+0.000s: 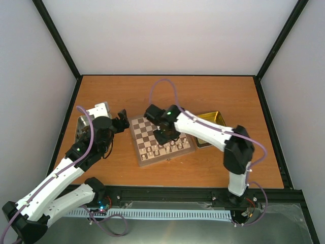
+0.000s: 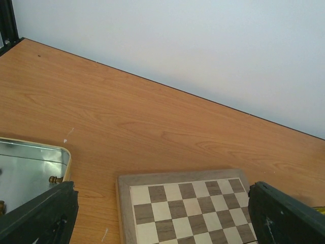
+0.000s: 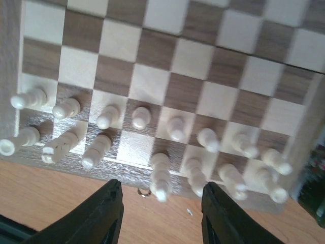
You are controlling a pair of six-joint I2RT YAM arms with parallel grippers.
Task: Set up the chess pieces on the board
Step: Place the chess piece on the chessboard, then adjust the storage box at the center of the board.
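The board [image 1: 161,137] lies mid-table. Cream-white chess pieces [image 1: 165,149] stand in two rows along its near edge. My right gripper [image 1: 166,135] hovers over those rows, open and empty. In the right wrist view the board [image 3: 167,61] fills the upper part of the frame. The cream pieces [image 3: 106,117] stand in two rows, with one near-row square bare. My right gripper [image 3: 161,213] is open, and a tall cream piece [image 3: 161,175] stands between its fingers, untouched. My left gripper [image 1: 122,121] is open and empty at the board's left edge. In the left wrist view it [image 2: 162,223] straddles the board's far corner [image 2: 188,203].
A silver metal tray [image 1: 83,128] sits left of the board under my left arm. In the left wrist view the tray [image 2: 30,168] holds a dark brown piece [image 2: 55,179]. A square gold tin [image 1: 210,122] lies right of the board, partly under my right arm.
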